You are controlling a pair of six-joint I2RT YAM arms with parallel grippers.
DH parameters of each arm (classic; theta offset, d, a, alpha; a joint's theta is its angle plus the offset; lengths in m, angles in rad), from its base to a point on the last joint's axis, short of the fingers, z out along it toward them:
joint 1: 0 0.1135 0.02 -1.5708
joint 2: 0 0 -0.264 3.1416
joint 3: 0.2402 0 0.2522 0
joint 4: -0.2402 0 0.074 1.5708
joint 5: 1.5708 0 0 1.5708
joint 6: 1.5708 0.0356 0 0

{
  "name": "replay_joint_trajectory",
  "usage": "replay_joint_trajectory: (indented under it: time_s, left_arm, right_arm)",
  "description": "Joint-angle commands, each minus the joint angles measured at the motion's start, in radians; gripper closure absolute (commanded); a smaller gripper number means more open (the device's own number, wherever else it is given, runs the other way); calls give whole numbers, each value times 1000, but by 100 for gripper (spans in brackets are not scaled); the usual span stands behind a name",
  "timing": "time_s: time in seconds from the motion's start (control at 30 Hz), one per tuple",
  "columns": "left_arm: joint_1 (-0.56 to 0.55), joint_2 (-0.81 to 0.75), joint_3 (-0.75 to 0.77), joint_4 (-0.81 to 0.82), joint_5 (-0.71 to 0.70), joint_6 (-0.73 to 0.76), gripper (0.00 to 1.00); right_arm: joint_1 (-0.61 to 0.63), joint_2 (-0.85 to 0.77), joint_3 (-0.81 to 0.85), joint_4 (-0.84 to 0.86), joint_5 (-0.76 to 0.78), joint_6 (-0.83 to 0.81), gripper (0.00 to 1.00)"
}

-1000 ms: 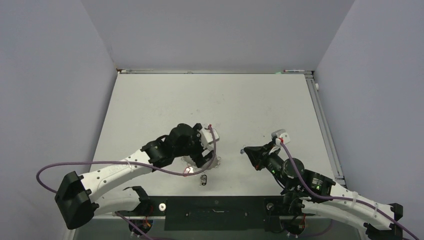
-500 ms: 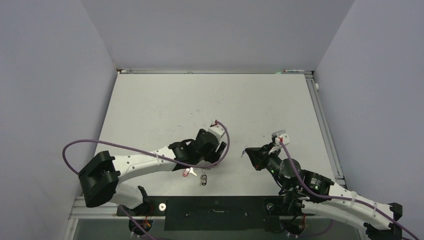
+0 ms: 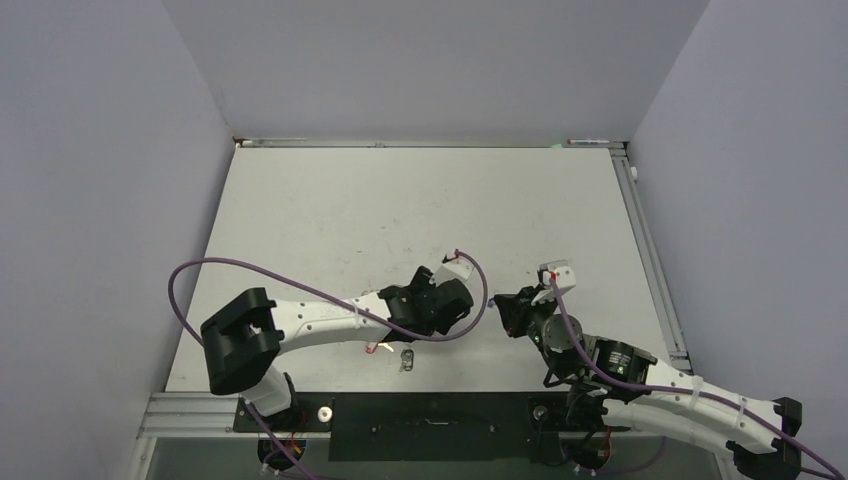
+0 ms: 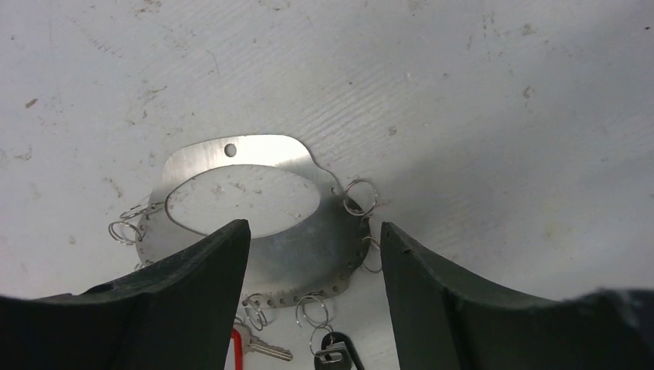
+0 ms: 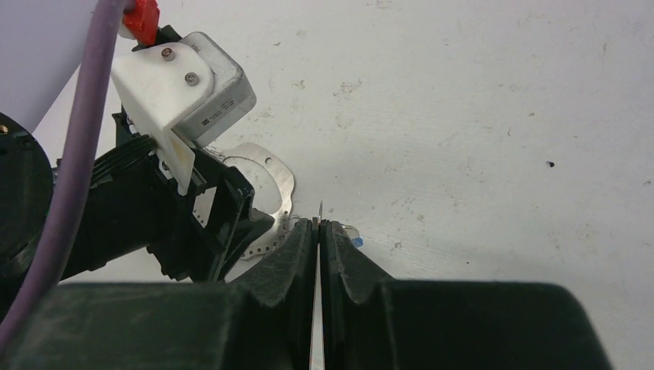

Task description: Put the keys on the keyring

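table: white, scuffed and speckled; its near edge is covered by the arms only near the corners in the top view.
left arm: stretched low across the near middle of the table. its wrist hides the keyring from above.
right arm: comes in from the near right corner, its tip close to the left arm's wrist.
left gripper: fingers spread wide, one on each side of the keyring's near half. they cover the plate's near edge, so i cannot tell whether they touch it.
right gripper: fingers pressed together, with a thin metal edge sticking up between the tips.
keyring: flat grey plate lying on the table between the left fingers. the wide hole and one small punched hole at the far rim are plain, and the near left part is cut off by a finger.
red key: on the table just near of the keyring, half hidden at the frame's bottom edge.
dark key: beside the red one; only the head shows (it seems to hang from a wire ring, hard to confirm).
blue key: only a tiny blue bit shows just beside the right fingertips; the rest is hidden in the pinch.
split rings: tiny wire loops along the plate's outer edge, several tucked behind the fingers.
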State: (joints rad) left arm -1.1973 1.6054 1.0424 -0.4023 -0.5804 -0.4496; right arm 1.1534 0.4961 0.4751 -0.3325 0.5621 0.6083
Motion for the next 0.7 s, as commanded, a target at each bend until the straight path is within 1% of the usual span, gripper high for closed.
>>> replay_joint_trajectory:
  time_s: [0.0,0.1,0.3,0.4,0.5,0.67]
  left_arm:
    - [48,-53,-18,-48,-56,-15,41]
    - [149,-106,-78,-32,12,-20,40]
    - [288,-207,-148,-7,47,-27,41]
    - [352,-250,-175,13,77,-34,41]
    - [380,-298,-189,9,91,-32,41]
    - [379,-406,-152,-104,110,-5,39]
  right_arm:
    - [3,-21,2,15,62,26,95]
    - [3,-24,-5,23,64,25,95]
    - [3,7,2,19,64,25,95]
    - [2,20,-32,61,48,26,95]
    - [0,57,-82,155,-38,15,95]
    - [-35,179,-106,275,-203,23,95]
